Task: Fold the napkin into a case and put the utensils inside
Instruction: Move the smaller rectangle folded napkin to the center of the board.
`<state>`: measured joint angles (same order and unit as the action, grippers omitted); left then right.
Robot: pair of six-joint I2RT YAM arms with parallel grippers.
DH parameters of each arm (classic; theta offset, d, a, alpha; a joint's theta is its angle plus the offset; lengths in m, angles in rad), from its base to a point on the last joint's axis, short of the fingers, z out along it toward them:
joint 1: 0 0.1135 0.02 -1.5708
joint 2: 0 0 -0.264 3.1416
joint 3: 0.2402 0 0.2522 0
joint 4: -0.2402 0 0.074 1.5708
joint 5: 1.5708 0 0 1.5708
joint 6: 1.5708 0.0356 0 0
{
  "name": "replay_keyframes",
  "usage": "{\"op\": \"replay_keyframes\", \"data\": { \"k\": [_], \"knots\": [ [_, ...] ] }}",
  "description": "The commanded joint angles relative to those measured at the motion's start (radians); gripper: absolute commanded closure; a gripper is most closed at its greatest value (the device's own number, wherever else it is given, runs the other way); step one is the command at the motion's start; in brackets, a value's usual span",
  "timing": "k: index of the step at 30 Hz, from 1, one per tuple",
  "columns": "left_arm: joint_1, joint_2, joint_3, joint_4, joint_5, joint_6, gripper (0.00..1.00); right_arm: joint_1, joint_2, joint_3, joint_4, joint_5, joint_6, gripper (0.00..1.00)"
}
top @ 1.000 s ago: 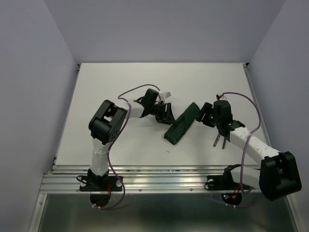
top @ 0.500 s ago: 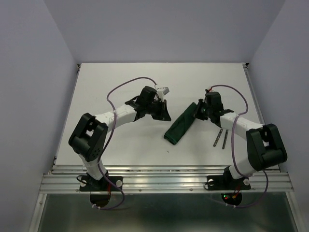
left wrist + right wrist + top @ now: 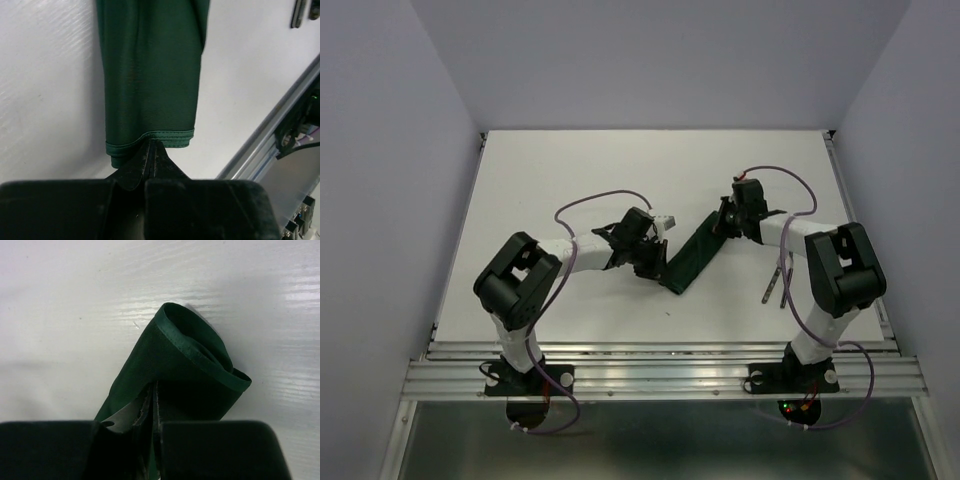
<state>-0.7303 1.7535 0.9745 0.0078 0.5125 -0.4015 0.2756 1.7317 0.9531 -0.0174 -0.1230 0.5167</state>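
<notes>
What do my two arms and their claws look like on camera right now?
The left arm and right arm match: white tubular links between bulky black joint housings. A thin purple cable loops along each. The left claw and right claw are matte black and taper to narrow tips.

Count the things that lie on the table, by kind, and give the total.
Green napkin: 1
Utensils: 2
Total: 3
</notes>
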Motion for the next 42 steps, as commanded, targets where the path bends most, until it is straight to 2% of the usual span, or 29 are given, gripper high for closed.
{"op": "replay_keyframes", "data": {
  "k": [1, 7, 15, 19, 20, 22, 23, 24, 29, 33, 35, 39, 42],
  "knots": [
    [0.003, 0.038, -0.016, 0.027, -0.043, 0.027, 1.0, -0.006, 0.041, 0.052, 0.019, 0.037, -0.026, 0.93],
    [0.003, 0.052, -0.007, 0.017, -0.078, 0.038, 1.0, -0.006, 0.034, 0.075, -0.036, 0.055, -0.034, 0.93],
    [0.009, 0.044, 0.018, -0.006, -0.137, 0.039, 1.0, -0.015, -0.147, 0.015, -0.046, 0.149, -0.044, 0.9],
    [0.025, 0.058, 0.047, -0.006, -0.167, 0.03, 1.0, -0.068, -0.3, -0.062, -0.085, 0.22, -0.038, 0.79],
    [0.026, 0.06, 0.053, -0.006, -0.17, 0.029, 1.0, -0.09, -0.323, -0.08, -0.099, 0.239, -0.037, 0.7],
    [0.029, 0.072, 0.079, -0.006, -0.193, 0.023, 1.0, -0.168, -0.381, -0.135, -0.15, 0.25, -0.032, 0.61],
    [0.031, 0.077, 0.09, -0.006, -0.193, 0.023, 1.0, -0.193, -0.397, -0.155, -0.168, 0.266, -0.029, 0.49],
    [0.031, 0.086, 0.111, -0.006, -0.198, 0.02, 1.0, -0.241, -0.414, -0.174, -0.202, 0.272, -0.02, 0.46],
    [0.038, 0.104, 0.159, -0.006, -0.216, 0.004, 1.0, -0.268, -0.501, -0.286, -0.268, 0.298, 0.038, 0.42],
    [0.045, 0.1, 0.162, -0.014, -0.221, 0.0, 1.0, -0.268, -0.494, -0.33, -0.296, 0.309, 0.077, 0.41],
    [0.046, 0.081, 0.152, -0.034, -0.224, 0.003, 0.93, -0.268, -0.475, -0.343, -0.306, 0.286, 0.092, 0.42],
    [0.052, 0.009, 0.139, -0.061, -0.256, 0.0, 0.58, -0.268, -0.451, -0.359, -0.303, 0.273, 0.101, 0.43],
    [0.058, -0.061, 0.145, -0.094, -0.295, 0.003, 0.5, -0.268, -0.469, -0.367, -0.305, 0.266, 0.103, 0.43]
  ]
}}
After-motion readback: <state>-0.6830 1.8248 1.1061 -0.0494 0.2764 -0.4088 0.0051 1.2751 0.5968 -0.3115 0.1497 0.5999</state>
